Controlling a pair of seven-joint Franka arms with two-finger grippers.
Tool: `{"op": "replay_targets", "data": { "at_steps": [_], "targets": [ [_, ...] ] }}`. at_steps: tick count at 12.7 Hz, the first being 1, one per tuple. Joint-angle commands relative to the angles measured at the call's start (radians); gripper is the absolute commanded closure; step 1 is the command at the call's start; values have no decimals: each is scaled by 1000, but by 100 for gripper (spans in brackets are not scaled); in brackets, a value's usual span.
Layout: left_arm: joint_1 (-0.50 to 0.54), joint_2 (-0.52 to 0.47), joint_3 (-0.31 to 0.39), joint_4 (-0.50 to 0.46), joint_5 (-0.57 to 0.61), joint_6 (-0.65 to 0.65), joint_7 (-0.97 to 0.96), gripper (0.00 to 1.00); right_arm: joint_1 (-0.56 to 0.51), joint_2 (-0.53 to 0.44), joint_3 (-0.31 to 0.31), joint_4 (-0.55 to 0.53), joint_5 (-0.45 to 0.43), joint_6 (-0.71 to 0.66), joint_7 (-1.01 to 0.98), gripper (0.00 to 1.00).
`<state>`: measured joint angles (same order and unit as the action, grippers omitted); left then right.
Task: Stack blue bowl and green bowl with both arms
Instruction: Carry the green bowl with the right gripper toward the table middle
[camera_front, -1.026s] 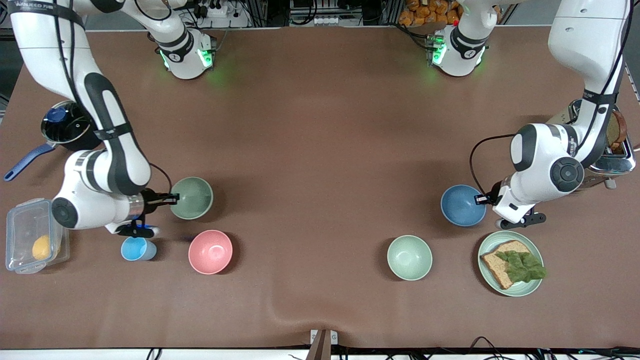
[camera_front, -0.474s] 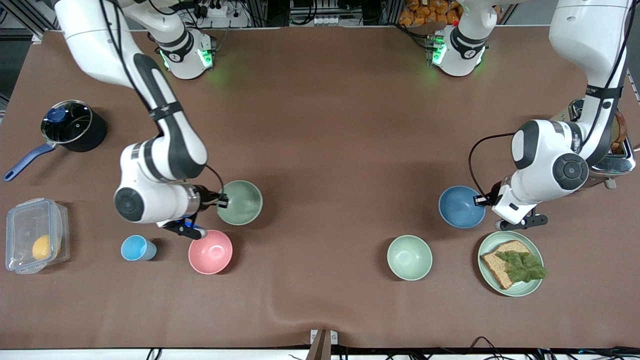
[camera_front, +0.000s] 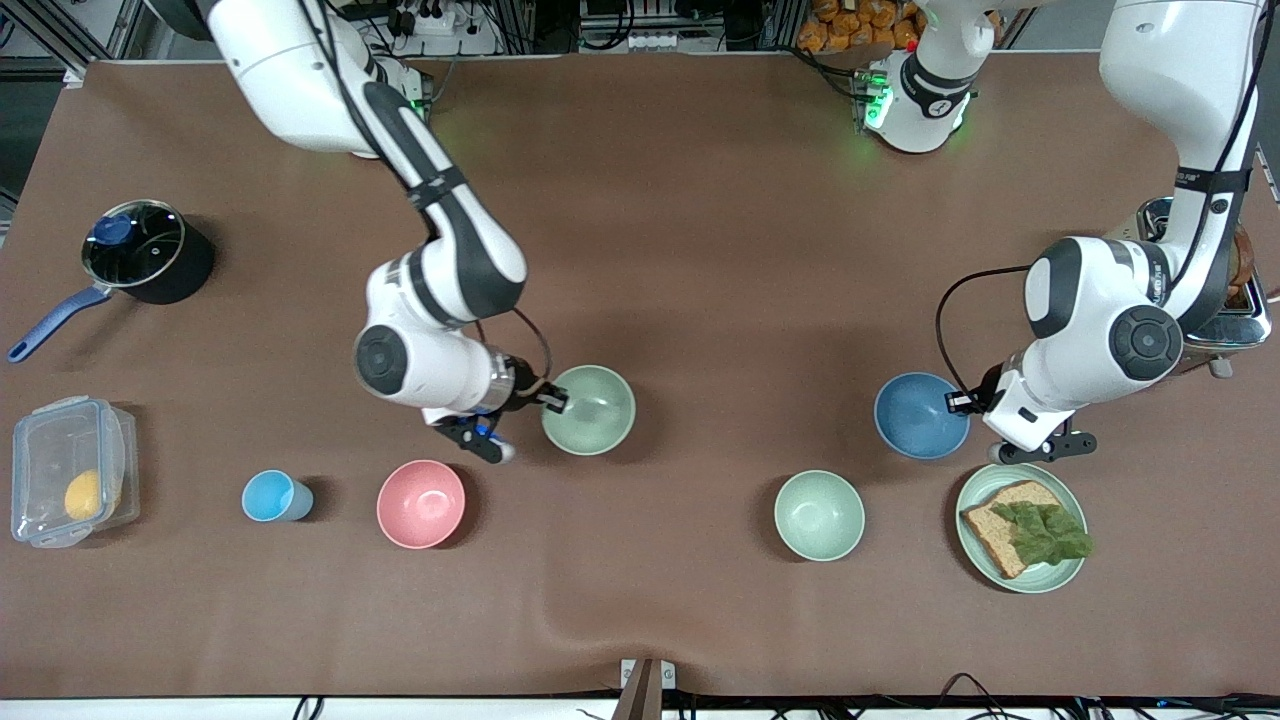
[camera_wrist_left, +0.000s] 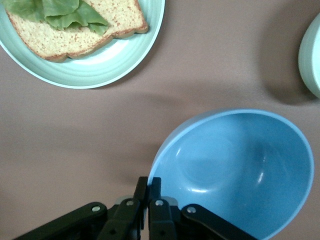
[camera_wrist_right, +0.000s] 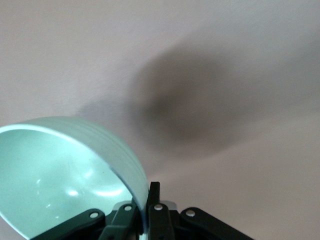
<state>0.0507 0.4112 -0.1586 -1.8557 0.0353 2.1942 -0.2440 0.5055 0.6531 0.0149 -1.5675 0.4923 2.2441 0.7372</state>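
Front view: I am holding both bowls above the desk (camera_front: 700, 250).
Right gripper (camera_front: 553, 399): pinching the green bowl (camera_front: 590, 410) rim, mid-desk.
Left gripper (camera_front: 962, 402): pinching the blue bowl (camera_front: 918, 415) rim, beside the plate (camera_front: 1072, 572).

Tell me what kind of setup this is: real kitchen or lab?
Most likely a lab bench staged as a kitchen. Two robot arms are mounted on a brown table; kitchen props such as a pot, a toaster and a plate of bread lie spread out on it; cables and racks line the edge by the bases.
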Motion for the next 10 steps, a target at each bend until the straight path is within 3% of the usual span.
{"op": "replay_targets", "data": {
  "at_steps": [1,10],
  "targets": [
    [3,-17,-9,16,15,-36,-18,100,85,54,-10,18,28,119,69,100],
    [5,-37,-12,35,15,-57,-1,100,174,158,-9,20,28,305,191,99]
  ]
}}
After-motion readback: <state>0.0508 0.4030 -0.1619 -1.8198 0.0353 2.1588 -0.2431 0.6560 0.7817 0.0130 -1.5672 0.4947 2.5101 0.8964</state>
